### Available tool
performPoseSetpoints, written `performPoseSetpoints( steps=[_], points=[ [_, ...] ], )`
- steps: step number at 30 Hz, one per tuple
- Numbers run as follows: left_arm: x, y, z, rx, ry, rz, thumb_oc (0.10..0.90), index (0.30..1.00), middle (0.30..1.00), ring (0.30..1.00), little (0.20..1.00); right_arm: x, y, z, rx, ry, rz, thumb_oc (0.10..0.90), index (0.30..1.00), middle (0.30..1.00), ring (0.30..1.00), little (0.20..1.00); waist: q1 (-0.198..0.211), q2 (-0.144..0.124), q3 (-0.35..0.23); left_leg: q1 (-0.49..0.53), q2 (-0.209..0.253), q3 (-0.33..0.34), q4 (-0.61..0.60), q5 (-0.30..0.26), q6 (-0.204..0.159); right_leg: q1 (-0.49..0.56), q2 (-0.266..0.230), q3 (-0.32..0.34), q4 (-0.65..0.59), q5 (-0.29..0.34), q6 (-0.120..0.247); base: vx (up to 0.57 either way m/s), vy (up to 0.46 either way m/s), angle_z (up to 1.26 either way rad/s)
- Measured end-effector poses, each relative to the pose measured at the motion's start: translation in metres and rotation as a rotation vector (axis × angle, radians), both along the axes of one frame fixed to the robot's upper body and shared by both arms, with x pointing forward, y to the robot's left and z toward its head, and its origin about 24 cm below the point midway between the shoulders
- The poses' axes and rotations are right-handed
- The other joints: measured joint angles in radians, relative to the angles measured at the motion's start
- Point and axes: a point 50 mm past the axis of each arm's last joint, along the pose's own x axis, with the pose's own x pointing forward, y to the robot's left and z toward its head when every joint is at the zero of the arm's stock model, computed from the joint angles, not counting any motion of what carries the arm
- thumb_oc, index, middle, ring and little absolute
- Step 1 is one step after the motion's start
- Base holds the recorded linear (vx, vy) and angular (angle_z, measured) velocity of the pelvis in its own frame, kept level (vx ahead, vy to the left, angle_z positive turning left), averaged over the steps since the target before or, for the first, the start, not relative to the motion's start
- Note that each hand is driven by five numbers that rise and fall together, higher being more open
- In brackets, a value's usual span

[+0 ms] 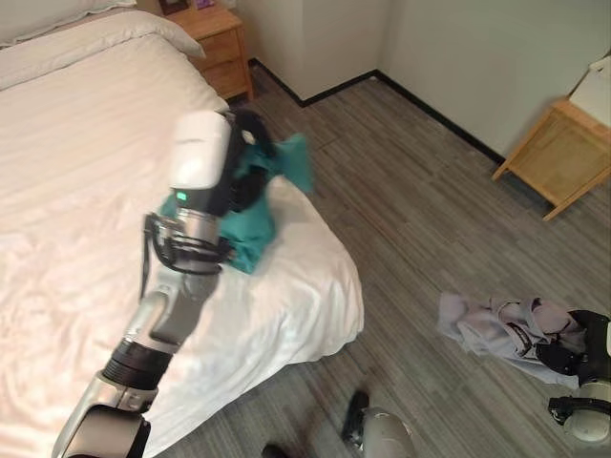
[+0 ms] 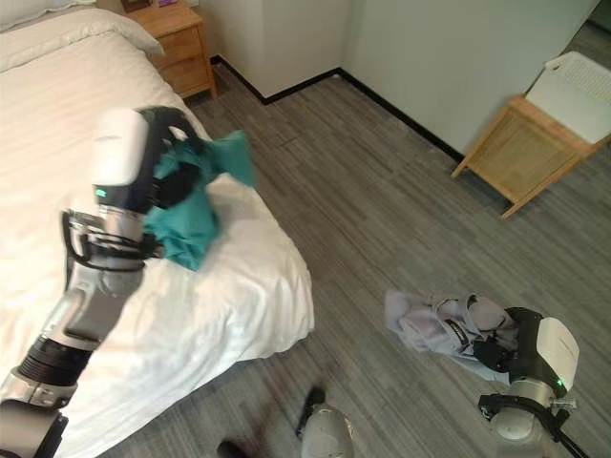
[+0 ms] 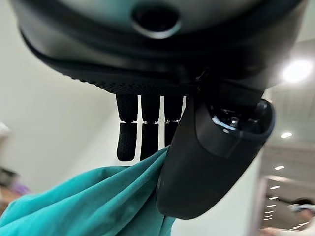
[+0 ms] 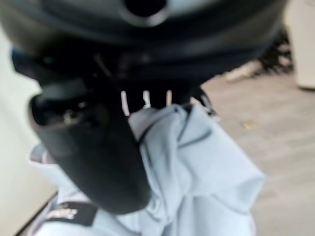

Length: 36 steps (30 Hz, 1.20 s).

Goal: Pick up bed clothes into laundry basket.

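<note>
Left hand (image 1: 239, 157) raised over the near corner of the bed (image 1: 86, 172), thumb and fingers (image 3: 142, 132) pinched on a teal garment (image 1: 253, 196) that hangs from the grip down onto the white sheet, close to the mattress edge. Right hand (image 2: 501, 348) low at the right, fingers curled into a pale lilac garment (image 2: 434, 324) that hangs bunched above the grey plank floor (image 2: 353, 172), well apart from the bed. Between bed corner and the lilac garment, a broad stretch of bare floor running back to the black skirting along the wall. Wooden nightstand (image 1: 220, 43) tucked against the bed's far side by the wall corner. At the far right wall, a wooden stand (image 2: 520, 153) carrying a white laundry basket (image 2: 578, 81), with open floor in front of it.
</note>
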Motion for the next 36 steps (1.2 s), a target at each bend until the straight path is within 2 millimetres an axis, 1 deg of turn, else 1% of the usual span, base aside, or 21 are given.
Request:
performPoseSetpoints(
  steps=[2, 3, 4, 6, 7, 10, 11, 12, 14, 17, 18, 21, 22, 24, 26, 27, 28, 29, 31, 33, 36],
  points=[
    [0.0, 0.001, 0.004, 0.002, 0.014, -0.017, 0.4, 0.3, 0.3, 0.3, 0.3, 0.023, 0.01, 0.018, -0.028, -0.088, 0.043, 0.4, 0.3, 0.3, 0.3, 0.3, 0.038, -0.038, -0.043, -0.114, -0.079, 0.032, -0.069, -0.049, 0.045, 0.002, 0.075, 0.109, -0.263, 0.091, 0.039, -0.34, -0.184, -2.08],
    [-0.001, 0.005, 0.011, 0.0, -0.003, -0.02, 0.4, 0.3, 0.3, 0.3, 0.3, 0.05, 0.024, 0.031, -0.017, -0.172, 0.086, 0.4, 0.3, 0.3, 0.3, 0.3, 0.07, -0.019, -0.01, -0.101, -0.08, 0.061, -0.198, 0.079, 0.066, -0.021, 0.129, 0.162, -0.265, 0.085, 0.08, -0.11, -0.058, -2.0],
    [0.003, 0.002, 0.006, 0.007, 0.027, -0.025, 0.4, 0.3, 0.3, 0.3, 0.3, 0.051, 0.029, 0.03, -0.005, -0.18, 0.098, 0.4, 0.3, 0.3, 0.3, 0.3, 0.058, -0.027, -0.008, -0.085, -0.067, 0.063, -0.179, 0.076, 0.048, -0.023, 0.076, 0.096, -0.168, 0.017, 0.035, 0.0, 0.01, -1.47],
    [0.006, -0.012, -0.009, -0.022, 0.09, -0.06, 0.4, 0.3, 0.3, 0.3, 0.3, 0.038, 0.027, 0.027, -0.038, -0.147, 0.112, 0.4, 0.3, 0.3, 0.3, 0.3, 0.045, -0.025, -0.012, -0.05, -0.053, 0.064, -0.142, 0.053, 0.043, 0.03, -0.039, 0.038, -0.049, 0.002, 0.055, -0.16, -0.144, -0.29],
    [0.004, -0.01, -0.015, -0.003, 0.112, -0.062, 0.4, 0.3, 0.3, 0.3, 0.3, 0.025, 0.027, 0.014, -0.029, -0.095, 0.109, 0.4, 0.3, 0.3, 0.3, 0.3, 0.052, -0.057, -0.029, -0.02, -0.021, 0.09, -0.083, 0.036, 0.007, 0.09, -0.087, 0.049, -0.079, 0.096, 0.099, -0.61, -0.746, -0.59],
    [0.004, 0.003, -0.022, -0.023, 0.141, -0.014, 0.4, 0.3, 0.3, 0.3, 0.3, 0.035, 0.044, 0.01, -0.051, -0.032, 0.193, 0.4, 0.3, 0.3, 0.3, 0.3, 0.079, -0.063, -0.037, -0.108, 0.21, 0.017, 0.328, 0.025, 0.049, 0.065, -0.001, -0.066, -0.121, 0.09, -0.06, -0.48, -0.735, -1.6],
    [0.007, 0.019, -0.032, -0.053, 0.189, 0.048, 0.4, 0.3, 0.3, 0.3, 0.3, 0.05, 0.075, 0.025, -0.101, -0.089, 0.357, 0.4, 0.3, 0.3, 0.3, 0.3, 0.148, -0.067, -0.076, -0.067, 0.302, 0.16, 0.465, -0.001, -0.05, 0.09, 0.088, -0.014, -0.367, 0.214, -0.211, -0.34, -0.402, -2.74],
    [0.01, 0.016, -0.036, -0.092, 0.207, 0.053, 0.4, 0.3, 0.3, 0.3, 0.3, 0.051, 0.086, 0.041, -0.141, -0.156, 0.426, 0.4, 0.3, 0.3, 0.3, 0.3, 0.113, -0.056, -0.09, -0.074, 0.329, 0.218, 0.44, -0.073, -0.174, 0.13, 0.115, 0.051, -0.432, 0.183, -0.132, -0.33, -0.307, -2.22],
    [0.011, -0.002, -0.04, -0.151, 0.227, -0.002, 0.4, 0.3, 0.3, 0.3, 0.3, 0.063, 0.095, 0.055, -0.169, -0.225, 0.462, 0.4, 0.3, 0.3, 0.3, 0.3, 0.101, -0.032, -0.079, -0.103, 0.348, 0.256, 0.34, -0.088, -0.209, 0.133, 0.136, 0.122, -0.432, 0.196, -0.112, -0.28, -0.172, -0.98],
    [0.002, -0.033, -0.06, -0.155, 0.31, -0.123, 0.4, 0.3, 0.3, 0.3, 0.3, 0.093, 0.127, 0.068, -0.196, -0.288, 0.571, 0.4, 0.3, 0.3, 0.3, 0.3, 0.112, -0.068, -0.055, -0.168, 0.237, 0.173, 0.049, 0.033, -0.126, 0.133, 0.101, 0.236, -0.404, 0.215, -0.084, -0.3, -0.287, -1.6],
    [-0.004, -0.045, -0.072, -0.234, 0.365, -0.154, 0.4, 0.3, 0.3, 0.3, 0.3, 0.1, 0.143, 0.07, -0.216, -0.293, 0.639, 0.4, 0.3, 0.3, 0.3, 0.3, 0.129, -0.005, -0.058, -0.042, 0.216, 0.043, -0.036, 0.218, -0.125, 0.093, 0.136, 0.182, -0.346, 0.163, -0.072, -0.1, -0.199, -2.1],
    [-0.005, -0.043, -0.077, -0.302, 0.397, -0.148, 0.4, 0.3, 0.3, 0.3, 0.3, 0.083, 0.174, 0.055, -0.189, -0.286, 0.783, 0.4, 0.3, 0.3, 0.3, 0.3, 0.164, -0.054, -0.026, -0.012, 0.204, -0.141, 0.139, 0.159, -0.147, 0.145, 0.139, 0.203, -0.433, 0.197, -0.059, -0.11, -0.198, -1.57],
    [-0.005, -0.041, -0.077, -0.314, 0.409, -0.148, 0.4, 0.3, 0.3, 0.3, 0.3, 0.082, 0.177, 0.047, -0.205, -0.222, 0.821, 0.4, 0.3, 0.3, 0.3, 0.3, 0.169, -0.085, -0.007, -0.078, 0.162, -0.276, 0.275, 0.09, -0.164, 0.154, 0.075, 0.263, -0.433, 0.208, -0.059, -0.02, -0.099, -0.94],
    [-0.005, -0.049, -0.07, -0.353, 0.399, -0.199, 0.4, 0.3, 0.3, 0.3, 0.3, 0.089, 0.151, 0.052, -0.285, -0.182, 0.77, 0.4, 0.3, 0.3, 0.3, 0.3, 0.157, -0.081, 0.002, -0.051, 0.032, -0.347, 0.218, 0.043, -0.16, 0.159, 0.012, 0.271, -0.433, 0.214, -0.051, -0.04, -0.053, -0.15],
    [-0.002, -0.059, -0.056, -0.415, 0.363, -0.255, 0.4, 0.3, 0.3, 0.3, 0.3, 0.114, 0.119, 0.061, -0.33, -0.128, 0.642, 0.4, 0.3, 0.3, 0.3, 0.3, 0.146, -0.061, 0.005, 0.053, -0.17, -0.491, -0.084, 0.035, -0.103, 0.144, -0.039, 0.281, -0.421, 0.231, -0.031, 0.01, -0.018, 0.24],
    [0.0, -0.066, -0.046, -0.459, 0.345, -0.287, 0.4, 0.3, 0.3, 0.3, 0.3, 0.12, 0.105, 0.075, -0.367, -0.117, 0.597, 0.4, 0.3, 0.3, 0.3, 0.3, 0.143, 0.019, 0.021, 0.101, -0.181, -0.518, -0.178, 0.2, -0.071, 0.11, -0.01, 0.273, -0.357, 0.227, -0.032, 0.05, -0.011, 0.13],
    [0.002, -0.076, -0.035, -0.498, 0.323, -0.327, 0.4, 0.3, 0.3, 0.3, 0.3, 0.121, 0.095, 0.093, -0.395, -0.156, 0.562, 0.4, 0.3, 0.3, 0.3, 0.3, 0.14, 0.089, 0.056, 0.113, -0.147, -0.463, -0.182, 0.139, -0.081, 0.062, 0.018, 0.254, -0.267, 0.167, -0.025, 0.07, -0.029, 0.06],
    [0.007, -0.068, -0.025, -0.528, 0.288, -0.321, 0.4, 0.3, 0.3, 0.3, 0.3, 0.123, 0.1, 0.095, -0.343, -0.2, 0.551, 0.4, 0.3, 0.3, 0.3, 0.3, 0.152, 0.09, 0.087, 0.126, -0.13, -0.441, -0.162, 0.098, -0.11, 0.018, 0.12, 0.251, -0.239, 0.052, -0.063, 0.07, -0.03, -0.06],
    [0.012, -0.049, -0.035, -0.566, 0.333, -0.248, 0.4, 0.3, 0.3, 0.3, 0.3, 0.123, 0.12, 0.073, -0.27, -0.164, 0.613, 0.4, 0.3, 0.3, 0.3, 0.3, 0.174, -0.012, 0.113, 0.074, -0.143, -0.445, 0.105, -0.03, -0.15, 0.149, 0.169, 0.298, -0.416, 0.2, -0.239, 0.07, -0.056, -0.3],
    [0.011, -0.048, -0.039, -0.573, 0.361, -0.249, 0.4, 0.3, 0.3, 0.3, 0.3, 0.118, 0.124, 0.072, -0.271, -0.15, 0.647, 0.4, 0.3, 0.3, 0.3, 0.3, 0.18, 0.009, 0.102, 0.006, -0.126, -0.45, 0.104, -0.097, -0.13, 0.176, 0.173, 0.326, -0.429, 0.192, -0.22, 0.09, -0.049, -0.31],
    [0.012, -0.05, -0.036, -0.559, 0.369, -0.274, 0.4, 0.3, 0.3, 0.3, 0.3, 0.118, 0.124, 0.071, -0.264, -0.142, 0.65, 0.4, 0.3, 0.3, 0.3, 0.3, 0.176, 0.023, 0.098, -0.084, -0.108, -0.439, -0.033, -0.039, -0.059, 0.193, 0.192, 0.347, -0.429, 0.18, -0.158, 0.07, -0.007, -0.22]
  ],
)
